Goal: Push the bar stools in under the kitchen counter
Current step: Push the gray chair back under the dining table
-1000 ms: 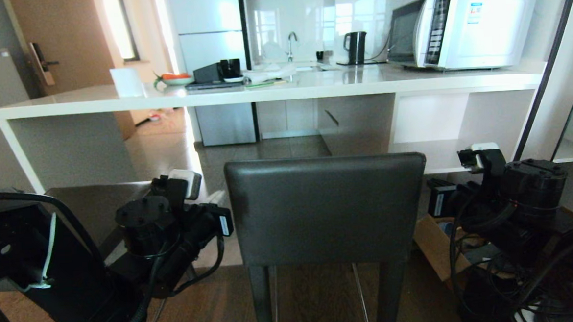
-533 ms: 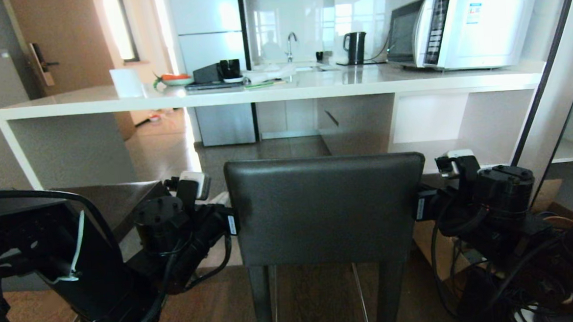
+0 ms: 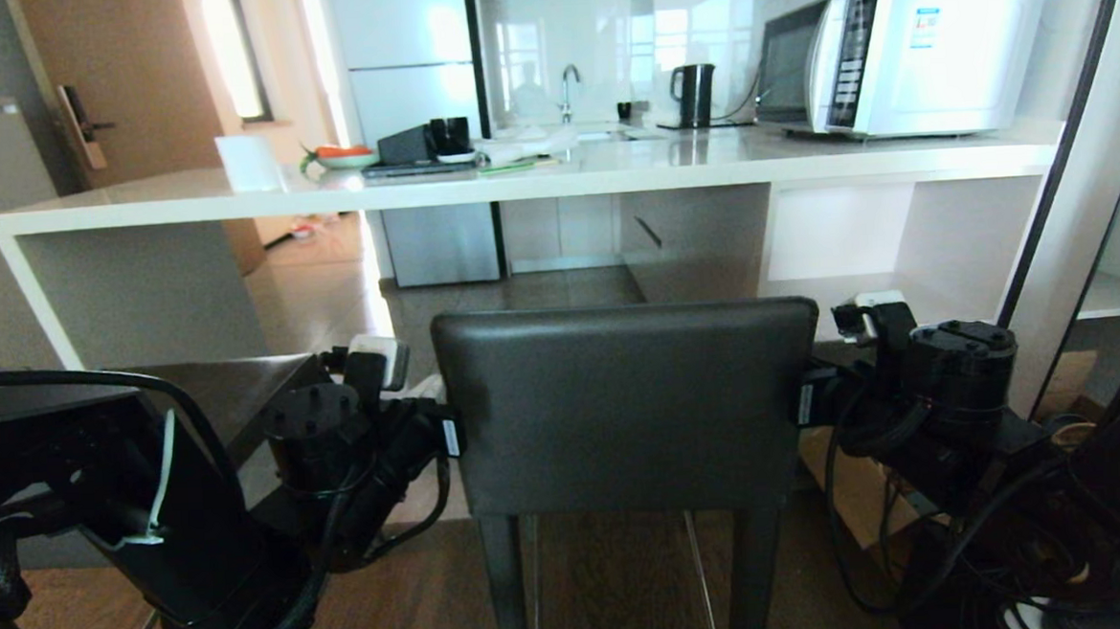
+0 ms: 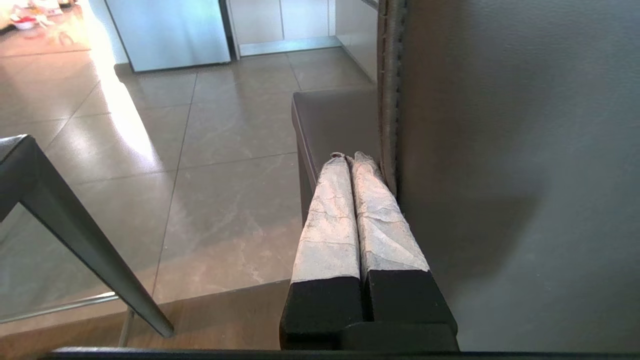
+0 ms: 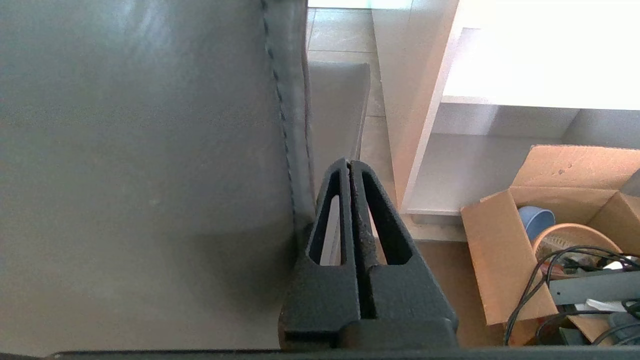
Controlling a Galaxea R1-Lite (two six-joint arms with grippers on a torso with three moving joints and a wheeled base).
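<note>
A bar stool stands in front of me, its dark grey leather backrest (image 3: pixel 627 407) facing me and its seat (image 4: pixel 335 120) pointing at the gap beneath the white kitchen counter (image 3: pixel 515 187). My left gripper (image 4: pixel 350 157) is shut, its white-wrapped fingers lying along the backrest's left edge (image 4: pixel 390 100). My right gripper (image 5: pixel 350 162) is shut too, black fingers against the backrest's right edge (image 5: pixel 290 100). Both arms flank the stool in the head view. Part of a second stool (image 3: pixel 209 390) shows at the left behind my left arm.
White shelf cubbies (image 3: pixel 843 232) close off the counter's right end. A microwave (image 3: pixel 930 55), a kettle (image 3: pixel 695 94) and dishes sit on top. An open cardboard box (image 5: pixel 530 240) with cables lies on the floor to the right. The second stool's leg (image 4: pixel 75 240) stands left of my left gripper.
My right arm has swung inward until its gripper reached the backrest's right edge. The left arm has closed in on the left edge. Both grippers stayed shut.
</note>
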